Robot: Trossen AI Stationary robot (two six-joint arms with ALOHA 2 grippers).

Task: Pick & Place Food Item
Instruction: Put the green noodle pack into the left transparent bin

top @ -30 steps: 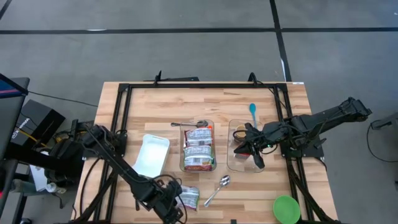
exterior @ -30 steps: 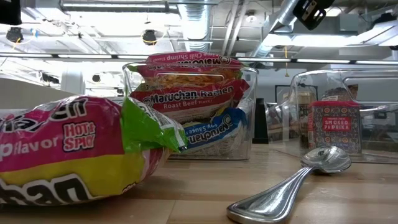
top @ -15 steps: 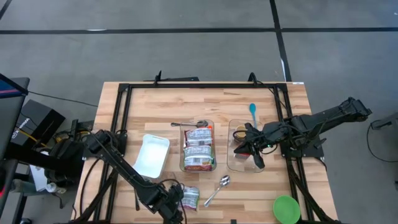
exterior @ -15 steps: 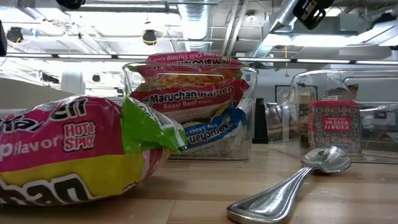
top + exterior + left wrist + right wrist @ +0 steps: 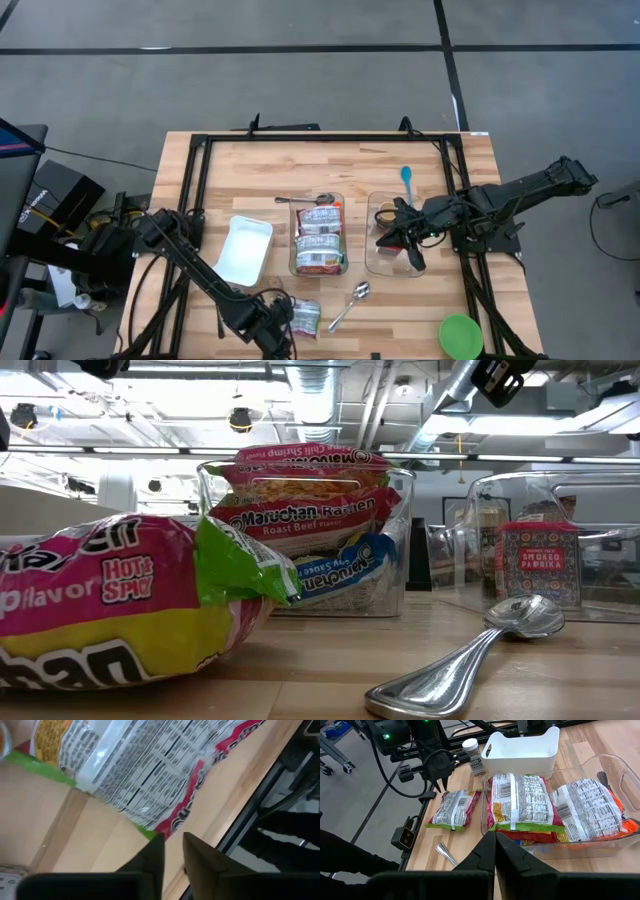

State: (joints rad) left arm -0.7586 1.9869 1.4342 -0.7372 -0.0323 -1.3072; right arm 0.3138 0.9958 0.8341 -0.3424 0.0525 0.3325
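A pink, yellow and green ramen packet [image 5: 305,316] [image 5: 110,610] lies flat on the wood near the table's front edge. My left gripper [image 5: 442,785] points down at the packet's left end. Its fingers stand a narrow gap apart [image 5: 173,851], with bare wood between them. A clear bin [image 5: 293,240] at the table's middle holds several ramen packets [image 5: 520,802]. My right gripper [image 5: 390,236] hangs shut [image 5: 495,847] over a second clear bin [image 5: 372,262], with nothing between its fingers. My left gripper has one fingertip [image 5: 156,851] right at the packet's red-edged corner [image 5: 161,831], coming from above. I cannot tell whether it touches the corner. The packet lies flat on the table.
A white tray [image 5: 245,250] stands left of the ramen bin, with a spice shaker [image 5: 475,757] beside it. A metal spoon [image 5: 350,305] lies right of the loose packet. A paprika tin [image 5: 538,565] stands in the right bin. A green bowl [image 5: 460,335] and a blue spoon [image 5: 406,180] lie farther right.
My left gripper has sunk a little toward the table at the packet's left end and turned slightly. The packet has stayed flat on the wood.
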